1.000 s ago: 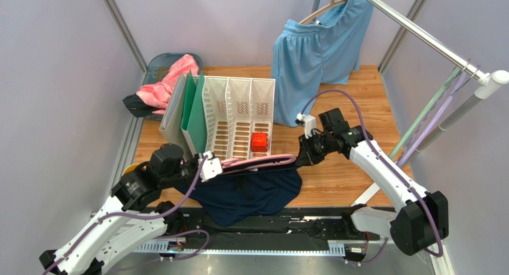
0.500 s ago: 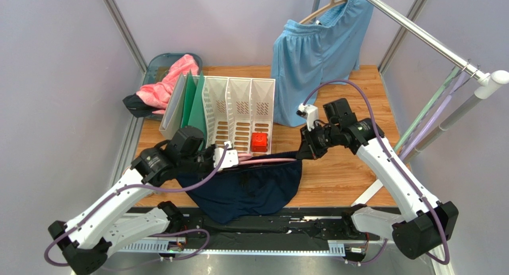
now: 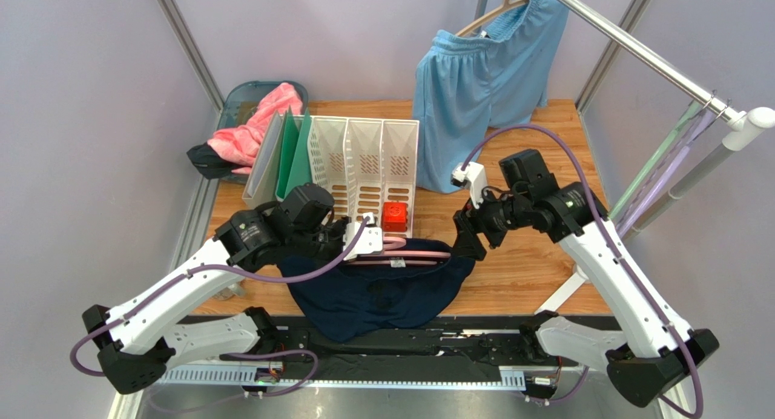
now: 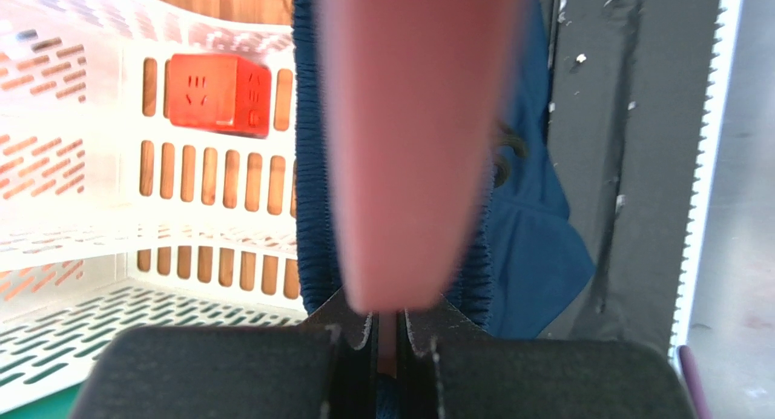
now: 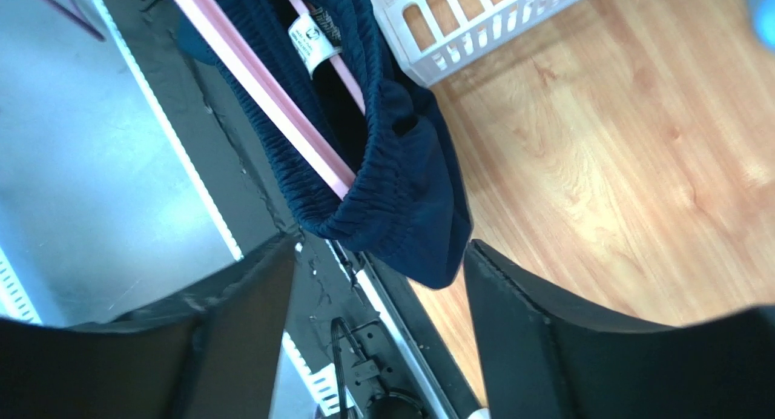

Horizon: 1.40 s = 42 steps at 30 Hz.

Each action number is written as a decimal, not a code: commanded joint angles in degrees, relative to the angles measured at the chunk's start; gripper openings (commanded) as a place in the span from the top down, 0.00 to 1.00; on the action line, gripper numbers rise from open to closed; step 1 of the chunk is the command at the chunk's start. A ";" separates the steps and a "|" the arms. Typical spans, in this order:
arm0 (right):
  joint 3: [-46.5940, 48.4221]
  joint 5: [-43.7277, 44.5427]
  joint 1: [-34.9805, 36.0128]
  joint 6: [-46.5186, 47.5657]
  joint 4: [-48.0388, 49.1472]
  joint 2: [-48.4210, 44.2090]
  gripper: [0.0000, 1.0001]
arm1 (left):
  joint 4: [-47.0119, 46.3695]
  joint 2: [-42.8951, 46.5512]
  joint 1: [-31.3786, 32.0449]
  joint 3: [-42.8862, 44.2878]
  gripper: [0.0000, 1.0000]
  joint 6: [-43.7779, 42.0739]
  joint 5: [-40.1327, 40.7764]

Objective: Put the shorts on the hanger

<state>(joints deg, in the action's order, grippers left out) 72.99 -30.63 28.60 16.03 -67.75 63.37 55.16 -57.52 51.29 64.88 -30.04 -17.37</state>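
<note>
Left gripper sits over the middle of the desk, just in front of the white file rack. In the left wrist view its fingers are pressed together on one end of the pink hanger, with only a thin strip of pink between the pads. From that grip the hanger runs level toward the right-hand side, roughly parallel to the desk's near edge. Navy shorts hang from it at the middle of the near edge. The waistband is gathered around the pink bars and the legs drape down over the edge onto the black rail. In the right wrist view the hanger bars pass inside the ribbed waistband, and the white label shows between them. Right gripper is at the far end of the waistband. Its fingers stand well apart, the bunched corner of the shorts lies in the gap, and neither pad presses on it. A red cube sits in the rack's rightmost slot, just behind the hanger. Light blue shorts hang at the far edge of the desk. A pink cloth lies in a basket off the far left corner.
</note>
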 commanded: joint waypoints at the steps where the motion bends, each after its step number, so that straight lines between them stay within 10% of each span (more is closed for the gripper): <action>1: 4.17 -1.53 0.23 7.87 0.06 -5.01 0.28 | -1.63 2.06 0.13 5.07 1.00 2.27 -5.83; 13: 16.05 -18.32 6.55 7.98 -1.42 -3.25 0.37 | -0.05 -3.48 1.09 17.47 1.00 0.08 -18.41; 25: 7.43 -3.31 21.14 2.87 10.25 -4.58 0.41 | -2.68 -7.35 1.62 19.84 1.00 5.43 -19.55; 36: 9.80 4.60 22.11 -0.30 16.33 0.79 1.00 | -1.37 -5.15 1.62 19.14 1.00 5.79 -17.44; 42: 10.68 7.95 22.03 1.28 13.61 -4.04 1.00 | 4.25 -2.34 -1.79 17.83 0.64 4.12 -14.54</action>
<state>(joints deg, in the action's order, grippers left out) 80.79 -28.47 50.98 16.82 -55.29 62.98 57.76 -63.37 51.66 82.04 -25.15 -30.92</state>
